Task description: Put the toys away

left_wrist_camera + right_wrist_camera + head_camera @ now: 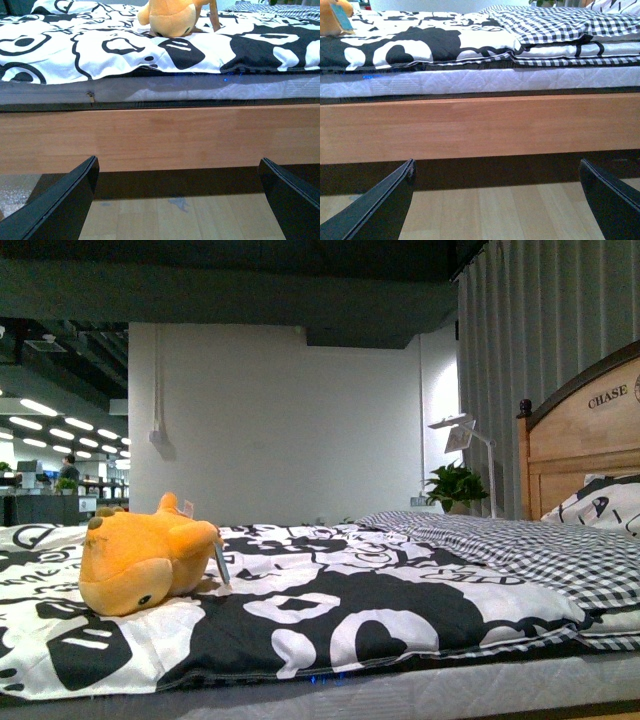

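Well, the orange-yellow plush toy (140, 560) lies on its side on the black-and-white quilt (330, 615), over on the left of the front view and near the quilt's near edge. Its black eye sits low and faces the camera, and a small tag (221, 562) sticks out at the toy's right end. Right of the quilt a grey checked blanket (520, 550) runs back towards a patterned pillow (605, 505) and a wooden headboard (585, 430). Beyond them a white lamp (465, 435) and a leafy green plant (455, 485) stand against a pale wall. Neither arm shows in the front view. The left jaws are spread wide with nothing between them, hanging low in front of the wooden side rail (160, 137) and above the light wood floor (175, 220). The left wrist camera sees the plush toy (172, 17) up on the quilt past the grey mattress (160, 92), well apart from them. The right jaws likewise gape empty, low before the same rail, further along where the checked blanket overlaps the quilt; from that wrist only a corner of the toy (332, 17) shows, far off to one side
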Available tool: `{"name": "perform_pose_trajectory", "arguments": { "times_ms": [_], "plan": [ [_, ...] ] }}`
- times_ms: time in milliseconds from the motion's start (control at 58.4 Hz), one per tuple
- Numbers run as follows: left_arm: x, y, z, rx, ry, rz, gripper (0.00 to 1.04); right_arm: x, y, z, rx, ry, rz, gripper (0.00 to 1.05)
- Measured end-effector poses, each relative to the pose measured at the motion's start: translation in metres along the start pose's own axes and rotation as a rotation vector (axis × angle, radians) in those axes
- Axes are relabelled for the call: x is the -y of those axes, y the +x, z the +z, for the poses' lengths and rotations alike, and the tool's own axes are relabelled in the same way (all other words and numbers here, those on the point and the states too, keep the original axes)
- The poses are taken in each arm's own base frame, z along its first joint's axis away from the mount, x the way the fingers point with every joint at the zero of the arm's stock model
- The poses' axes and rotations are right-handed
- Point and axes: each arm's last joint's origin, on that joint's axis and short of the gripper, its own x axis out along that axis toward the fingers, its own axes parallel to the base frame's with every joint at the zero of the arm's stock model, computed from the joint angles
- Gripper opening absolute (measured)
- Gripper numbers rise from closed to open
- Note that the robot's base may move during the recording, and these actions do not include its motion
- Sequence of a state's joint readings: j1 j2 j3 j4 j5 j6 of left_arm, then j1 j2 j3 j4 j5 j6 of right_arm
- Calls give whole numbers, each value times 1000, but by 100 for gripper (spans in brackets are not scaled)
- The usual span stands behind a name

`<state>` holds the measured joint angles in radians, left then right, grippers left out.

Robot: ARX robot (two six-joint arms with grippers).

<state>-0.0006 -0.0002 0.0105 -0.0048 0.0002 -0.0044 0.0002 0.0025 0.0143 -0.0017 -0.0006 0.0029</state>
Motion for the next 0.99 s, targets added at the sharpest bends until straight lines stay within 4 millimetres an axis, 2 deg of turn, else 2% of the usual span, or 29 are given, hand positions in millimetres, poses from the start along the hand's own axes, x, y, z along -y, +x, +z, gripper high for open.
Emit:
{"name": "perform_pose_trajectory", "arguments": {
  "times_ms": [993],
  "plan": [
    [0, 0, 0, -1, 0, 0, 98, 0, 0, 0, 0, 0, 0, 98]
  ]
}}
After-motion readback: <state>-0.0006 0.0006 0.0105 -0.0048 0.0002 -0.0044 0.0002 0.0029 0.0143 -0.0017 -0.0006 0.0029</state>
